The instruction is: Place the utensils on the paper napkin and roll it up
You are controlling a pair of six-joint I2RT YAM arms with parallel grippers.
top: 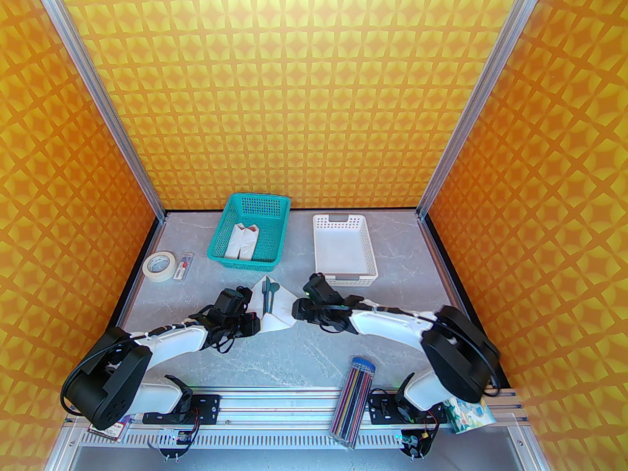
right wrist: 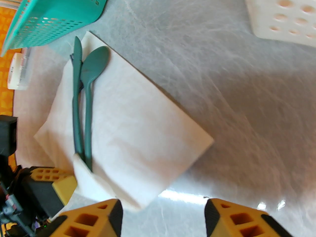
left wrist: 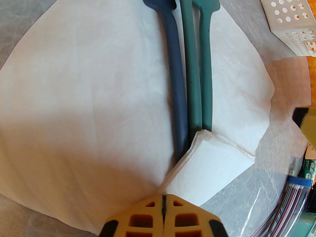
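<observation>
The white paper napkin lies between the two arms; in the left wrist view the napkin has its near corner folded up over the utensils' handle ends. A fork, a knife and a spoon lie side by side along its middle. My left gripper is shut, its tips pinching that folded corner. At the napkin's right edge my right gripper stands open just off the paper, nothing between its fingers. From there the spoon and knife show on the napkin.
A teal basket with white bundles stands at the back left, a white basket at the back right. A tape roll and small clear box lie far left. A clear pencil case lies near the front rail.
</observation>
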